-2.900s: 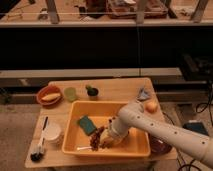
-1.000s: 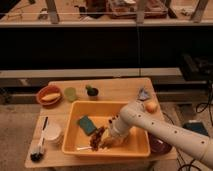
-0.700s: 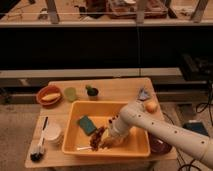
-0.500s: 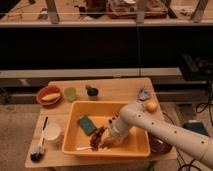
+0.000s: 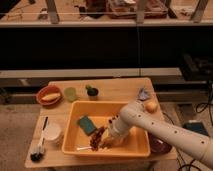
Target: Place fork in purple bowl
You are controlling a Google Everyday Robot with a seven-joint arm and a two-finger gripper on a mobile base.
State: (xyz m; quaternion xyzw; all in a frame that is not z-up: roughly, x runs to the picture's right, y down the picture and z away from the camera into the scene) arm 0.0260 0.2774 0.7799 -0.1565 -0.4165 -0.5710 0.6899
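In the camera view, inside the yellow tub (image 5: 135,148): the gripper (image 5: 106,142) is seen lowered to the tub floor at the end of the white arm (image 5: 165,131), its jaws spread apart and nothing clamped between them.
Fork position: the fork (image 5: 84,148) is seen lying flat on the tub floor near the front wall, just left of the gripper; whether a fingertip touches it cannot be told.
Neighbours in the tub: a dark grape bunch (image 5: 98,136) lies just beside the fork, and a green sponge (image 5: 87,124) sits further back.
Purple bowl position: the purple bowl (image 5: 161,145) is seen on the table at the tub's right side, partly hidden behind the arm.
Handling, judged: the fork is taken to be light, stiff and smooth, so slipping or pivoting is to be expected; flat against the floor, little height is offered for the jaws.
Grasp point, judged: the thin handle near its middle, across its width, is favoured, clear of the grapes.
Elsewhere: 1 orange bowl (image 5: 50,94) and 1 white cup (image 5: 52,133) are noted on the table.
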